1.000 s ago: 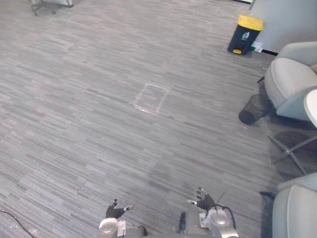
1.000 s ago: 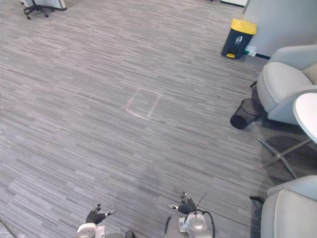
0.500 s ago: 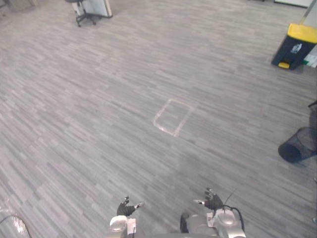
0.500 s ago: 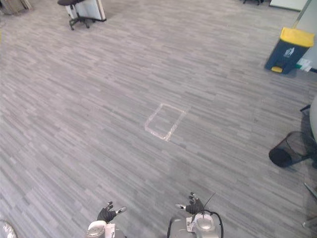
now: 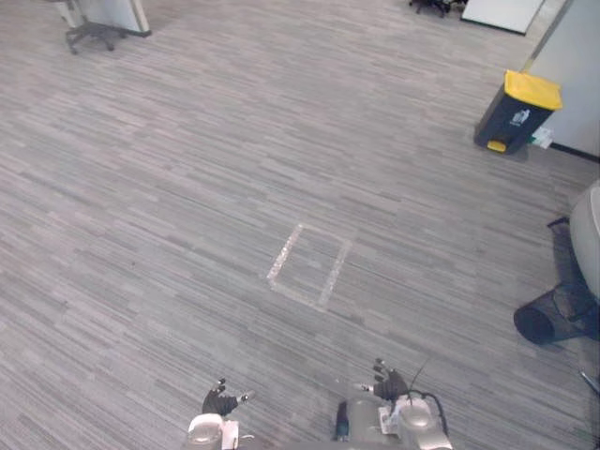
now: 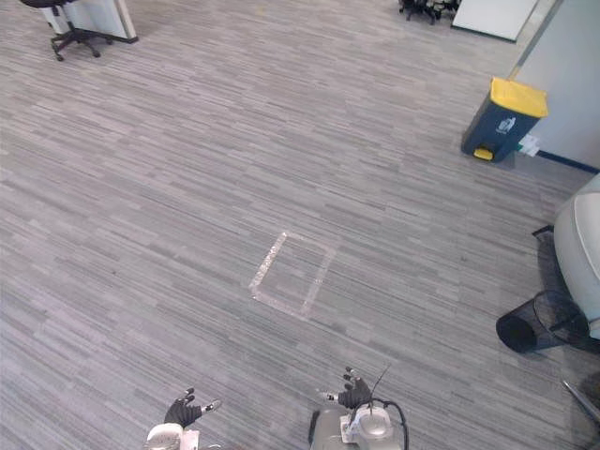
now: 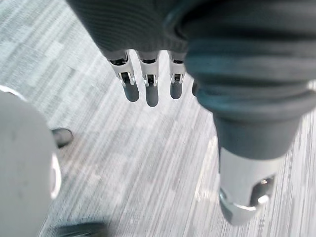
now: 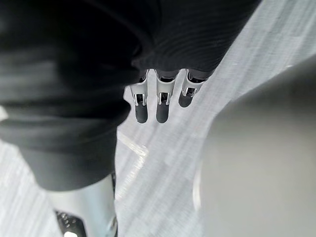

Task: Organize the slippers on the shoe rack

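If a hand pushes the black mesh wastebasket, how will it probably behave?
The black mesh wastebasket seems to stand upright, so it would probably slide or tip over. Its open mesh suggests it is light and might dent.

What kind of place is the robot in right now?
Probably an open-plan office: grey striped carpet, a wheeled office chair at the far side, a yellow-lidded bin and a black mesh wastebasket.
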### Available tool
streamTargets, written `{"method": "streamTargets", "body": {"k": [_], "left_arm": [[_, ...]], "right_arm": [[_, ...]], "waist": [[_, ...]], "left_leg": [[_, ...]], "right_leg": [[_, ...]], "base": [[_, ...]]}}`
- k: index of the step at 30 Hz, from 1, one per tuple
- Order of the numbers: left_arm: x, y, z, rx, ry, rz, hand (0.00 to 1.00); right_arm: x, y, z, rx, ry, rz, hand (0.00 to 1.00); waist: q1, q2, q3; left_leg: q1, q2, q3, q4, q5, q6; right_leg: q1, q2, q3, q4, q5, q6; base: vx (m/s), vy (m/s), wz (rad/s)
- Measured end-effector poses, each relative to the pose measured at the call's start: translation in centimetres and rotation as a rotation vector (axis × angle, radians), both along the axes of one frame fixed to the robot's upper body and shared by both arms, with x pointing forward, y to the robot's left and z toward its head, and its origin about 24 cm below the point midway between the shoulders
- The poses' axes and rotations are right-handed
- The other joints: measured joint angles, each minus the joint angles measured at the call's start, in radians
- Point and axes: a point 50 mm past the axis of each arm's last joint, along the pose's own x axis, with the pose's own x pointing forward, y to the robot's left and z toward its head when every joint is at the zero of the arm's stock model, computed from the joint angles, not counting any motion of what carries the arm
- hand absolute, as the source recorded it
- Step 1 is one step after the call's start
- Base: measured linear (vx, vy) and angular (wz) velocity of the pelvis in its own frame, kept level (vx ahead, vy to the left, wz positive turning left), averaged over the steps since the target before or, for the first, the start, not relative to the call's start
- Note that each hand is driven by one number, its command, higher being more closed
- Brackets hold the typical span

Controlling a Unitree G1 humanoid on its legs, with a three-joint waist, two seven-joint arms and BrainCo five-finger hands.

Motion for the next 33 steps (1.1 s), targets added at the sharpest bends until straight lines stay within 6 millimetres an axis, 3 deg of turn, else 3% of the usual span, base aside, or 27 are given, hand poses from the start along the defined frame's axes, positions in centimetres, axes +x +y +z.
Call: {"method": "streamTargets", "body": {"k": [1, 2, 3, 4, 7, 9, 10, 11, 13, 15, 16, 18, 19, 20, 21, 22, 24, 25, 26, 27, 28, 29, 30, 31, 33], "left_arm": [[0.0, 0.1, 0.0, 0.006, 0.001, -0.011, 0.0], [0.3, 0.3, 0.1, 0.016, 0.0, -0.025, 0.0], [0.4, -1.1, -0.2, -0.02, 0.012, -0.03, 0.0], [0.9, -2.1, -0.1, -0.041, -0.003, -0.049, 0.0], [0.6, -2.5, -0.2, -0.052, 0.009, -0.074, 0.0], [0.4, -2.6, -0.3, -0.056, 0.014, -0.072, 0.0], [0.3, -2.7, -0.3, -0.062, 0.013, -0.066, 0.0], [0.2, -2.8, -0.3, -0.068, 0.009, -0.056, 0.0], [0.1, -2.6, -0.3, -0.072, 0.008, -0.024, 0.0], [0.3, -2.4, -0.1, -0.067, -0.013, -0.02, 0.0], [0.4, -2.3, 0.1, -0.065, -0.022, -0.02, 0.0], [0.7, -2.0, 0.2, -0.055, -0.036, -0.021, 0.0], [0.7, -1.9, 0.3, -0.052, -0.037, -0.02, 0.0], [0.5, -2.1, 0.2, -0.054, -0.029, -0.021, 0.0], [0.4, -1.4, 0.1, -0.033, -0.019, -0.02, 0.0], [0.3, -1.0, 0.1, -0.016, -0.017, -0.016, 0.0], [0.5, -0.1, 0.2, 0.009, -0.014, -0.028, 0.0], [0.7, 0.2, 0.2, 0.017, -0.014, -0.028, 0.0], [0.7, -0.4, 0.1, 0.003, -0.011, -0.03, 0.0], [0.6, -0.9, 0.0, -0.008, -0.005, -0.045, 0.0], [0.4, -1.0, -0.1, -0.004, 0.006, -0.066, 0.0], [0.2, -0.9, -0.2, 0.005, 0.017, -0.081, 0.0], [0.2, -0.8, -0.2, 0.009, 0.018, -0.091, 0.0], [0.1, -0.6, -0.2, 0.021, 0.026, -0.1, 0.0], [0.0, -0.3, -0.2, 0.031, 0.033, -0.109, 0.0]], "right_arm": [[-0.3, 0.2, -0.1, 0.007, 0.007, -0.007, 0.0], [-0.5, 0.2, -0.2, 0.021, 0.009, -0.028, 0.0], [0.2, -0.3, 0.1, 0.005, -0.006, -0.026, 0.0], [0.5, -0.6, 0.2, 0.001, -0.013, -0.041, 0.0], [0.3, -0.8, 0.2, 0.008, -0.015, -0.066, 0.0], [-0.1, -1.0, 0.0, 0.008, 0.001, -0.076, 0.0], [-0.5, -1.0, -0.2, 0.009, 0.017, -0.081, 0.0], [-0.7, -1.3, -0.4, 0.002, 0.034, -0.082, 0.0], [-1.2, -1.4, -0.7, 0.008, 0.057, -0.1, 0.0], [-1.6, -1.5, -0.9, 0.013, 0.073, -0.114, 0.0], [-1.7, -1.4, -1.0, 0.014, 0.08, -0.115, 0.0], [-1.9, -1.4, -1.2, 0.014, 0.095, -0.118, 0.0], [-2.0, -1.4, -1.2, 0.013, 0.097, -0.118, 0.0], [-2.3, -1.6, -1.3, 0.007, 0.106, -0.121, 0.0], [-2.3, -0.9, -1.4, 0.024, 0.102, -0.113, 0.0], [-2.7, -0.3, -1.6, 0.031, 0.12, -0.092, 0.0], [-3.3, 0.7, -2.1, 0.059, 0.147, -0.096, 0.0], [-2.9, 0.8, -2.0, 0.065, 0.14, -0.107, 0.0], [-3.3, 0.3, -2.1, 0.058, 0.151, -0.12, 0.0], [-3.3, -0.1, -2.1, 0.05, 0.15, -0.131, 0.0], [-3.1, -0.2, -2.0, 0.049, 0.142, -0.128, 0.0], [-2.6, -0.1, -1.8, 0.053, 0.125, -0.124, 0.0], [-2.1, -0.1, -1.6, 0.054, 0.115, -0.119, 0.0], [-2.0, -0.2, -1.6, 0.051, 0.112, -0.116, 0.0], [-1.5, -0.4, -1.4, 0.045, 0.099, -0.11, 0.0]], "waist": [[-0.007, -0.021, -0.003], [-0.013, -0.053, -0.004], [-0.015, -0.002, 0.004], [-0.022, 0.016, 0.006], [-0.042, 0.022, 0.003], [-0.042, 0.024, 0.003], [-0.039, 0.027, 0.003], [-0.034, 0.039, -0.002], [-0.032, 0.04, -0.004], [-0.024, 0.033, -0.005], [-0.018, 0.033, -0.005], [-0.004, 0.029, -0.005], [0.001, 0.029, -0.005], [0.012, 0.026, -0.016], [0.0, 0.013, -0.037], [-0.001, -0.02, -0.048], [0.017, -0.053, -0.057], [0.017, -0.063, -0.05], [0.015, -0.037, -0.059], [0.015, -0.031, -0.053], [0.018, -0.032, -0.053], [0.008, -0.035, -0.049], [0.006, -0.031, -0.041], [0.005, -0.026, -0.038], [0.005, -0.018, -0.034]], "left_leg": [[0.012, -0.021, 0.0, -0.007, -0.005, -0.009], [0.059, -0.033, -0.007, -0.021, -0.036, -0.059], [0.085, 0.003, -0.003, -0.032, -0.051, -0.076], [0.084, 0.0, -0.02, -0.024, -0.047, -0.067], [0.066, 0.03, -0.056, 0.142, -0.029, -0.079], [-0.024, 0.084, -0.093, 0.418, 0.046, -0.207], [-0.076, 0.12, -0.098, 0.554, 0.076, -0.249], [-0.116, 0.136, -0.076, 0.658, 0.051, -0.249], [-0.165, 0.143, 0.022, 0.725, -0.04, -0.201], [-0.233, 0.113, 0.095, 0.648, -0.104, -0.116], [-0.262, 0.1, 0.092, 0.589, -0.108, -0.106], [-0.324, 0.054, 0.009, 0.356, -0.078, -0.088], [-0.325, 0.034, -0.051, 0.242, 0.022, -0.09], [-0.297, 0.01, -0.051, 0.214, 0.051, -0.073], [-0.28, -0.009, -0.018, 0.204, 0.034, -0.076], [-0.27, -0.013, -0.002, 0.23, 0.031, -0.059], [-0.291, -0.02, -0.005, 0.333, 0.006, -0.039], [-0.324, -0.03, -0.017, 0.389, -0.032, -0.025], [-0.284, -0.053, -0.047, 0.265, -0.008, -0.011], [-0.245, -0.064, -0.038, 0.231, -0.029, -0.011], [-0.203, -0.088, -0.02, 0.196, -0.031, 0.002], [-0.162, -0.106, -0.01, 0.154, -0.04, 0.016], [-0.123, -0.114, 0.002, 0.123, -0.042, 0.019], [-0.076, -0.115, 0.007, 0.087, -0.043, 0.019], [-0.018, -0.094, 0.026, 0.038, -0.042, 0.018]], "right_leg": [[0.003, -0.018, 0.006, -0.09, 0.044, 0.007], [0.01, -0.043, 0.013, -0.127, 0.235, 0.0], [0.004, -0.013, 0.005, -0.074, 0.192, -0.017], [-0.014, -0.011, 0.008, -0.013, 0.135, -0.032], [0.016, -0.013, -0.008, 0.086, 0.025, -0.047], [0.101, -0.005, -0.017, 0.055, -0.005, -0.054], [0.148, 0.015, -0.014, 0.018, -0.006, -0.067], [0.189, 0.03, 0.0, -0.022, 0.001, -0.082], [0.274, 0.049, 0.046, -0.102, 0.007, -0.091], [0.343, 0.05, 0.126, -0.159, 0.002, -0.082], [0.357, 0.047, 0.158, -0.172, -0.001, -0.078], [0.37, 0.028, 0.239, -0.18, -0.022, -0.041], [0.375, 0.016, 0.276, -0.179, -0.038, -0.01], [0.391, 0.007, 0.309, -0.184, -0.041, 0.02], [0.403, -0.017, 0.297, -0.186, -0.033, 0.03], [0.404, -0.014, 0.28, -0.201, -0.025, 0.025], [0.429, -0.033, 0.273, -0.214, 0.006, 0.011], [0.435, -0.054, 0.275, -0.182, 0.011, 0.016], [0.422, -0.045, 0.275, -0.127, 0.007, 0.021], [0.389, -0.05, 0.284, -0.025, -0.005, 0.04], [0.301, -0.074, 0.285, 0.174, 0.01, 0.073], [0.221, -0.095, 0.283, 0.327, 0.064, 0.118], [0.169, -0.107, 0.267, 0.431, 0.064, 0.098], [0.122, -0.118, 0.196, 0.51, -0.008, 0.048], [0.065, -0.104, 0.055, 0.52, -0.092, -0.008]], "base": [[0.27, -0.148, 0.15], [0.33, -0.211, -0.02], [0.45, -0.253, -0.07], [0.43, -0.219, -0.08], [0.36, -0.174, 0.1], [0.34, -0.118, 0.05], [0.39, -0.034, -0.12], [0.47, 0.033, -0.34], [0.37, 0.101, -0.54], [0.34, 0.163, -0.83], [0.36, 0.237, -1.32], [0.32, 0.259, -1.3], [0.26, 0.226, -1.19], [0.36, 0.277, -1.03], [0.4, 0.21, -0.62], [0.4, 0.192, -0.35], [0.37, 0.167, -0.3], [0.32, 0.284, -0.16], [0.27, 0.341, -0.25], [0.23, 0.253, -0.31], [0.31, 0.221, -0.25], [0.27, 0.132, -0.18], [0.36, 0.151, -0.17], [0.4, 0.093, -0.21], [0.5, 0.034, -0.16]]}}
